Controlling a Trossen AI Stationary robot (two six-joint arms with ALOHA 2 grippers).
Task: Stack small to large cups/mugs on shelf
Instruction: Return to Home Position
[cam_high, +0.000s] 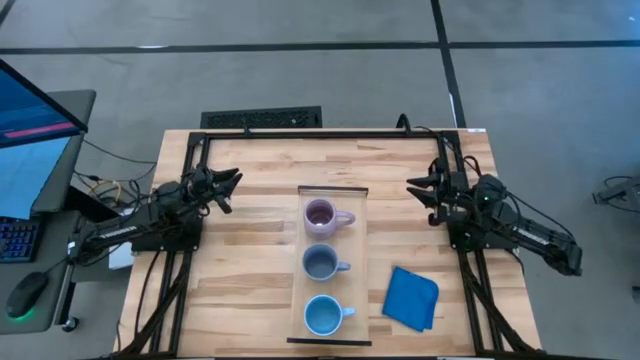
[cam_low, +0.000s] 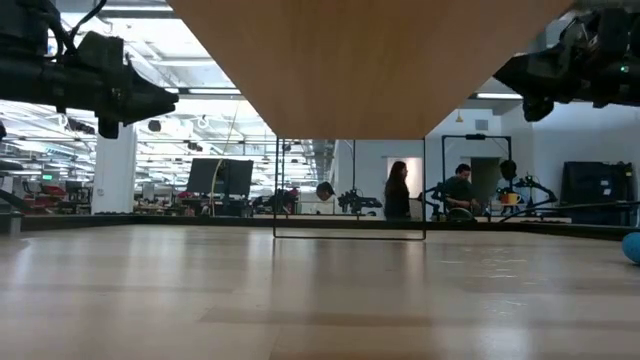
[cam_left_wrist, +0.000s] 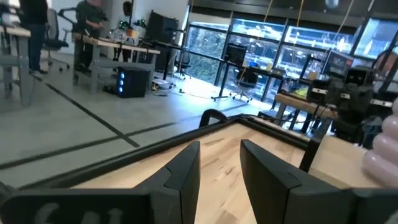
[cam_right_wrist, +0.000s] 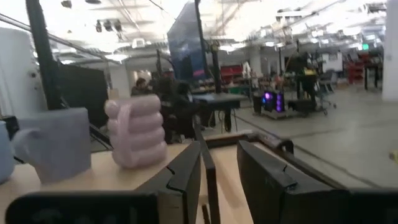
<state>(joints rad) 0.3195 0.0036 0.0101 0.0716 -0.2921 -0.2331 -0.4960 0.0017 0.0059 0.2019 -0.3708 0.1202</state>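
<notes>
Three mugs stand upright in a row on the shelf (cam_high: 333, 240) at the table's middle, handles toward the table's right. The pale purple mug (cam_high: 320, 215) is farthest, the grey-blue mug (cam_high: 319, 263) is in the middle, and the light blue mug (cam_high: 322, 315) is nearest. My left gripper (cam_high: 232, 180) hovers open near the table's left edge, level, left of the shelf's far end. My right gripper (cam_high: 414, 188) hovers open near the right edge, facing the left one. In the right wrist view the purple mug (cam_right_wrist: 135, 130) and grey-blue mug (cam_right_wrist: 59, 149) show. Both grippers hold nothing.
A folded blue cloth (cam_high: 412, 297) lies on the table right of the shelf's near end. The low view shows the shelf's underside (cam_low: 350, 60) raised above the tabletop, hiding the mugs. A dark frame (cam_high: 330, 133) runs along the table's far edge. People stand far behind the table.
</notes>
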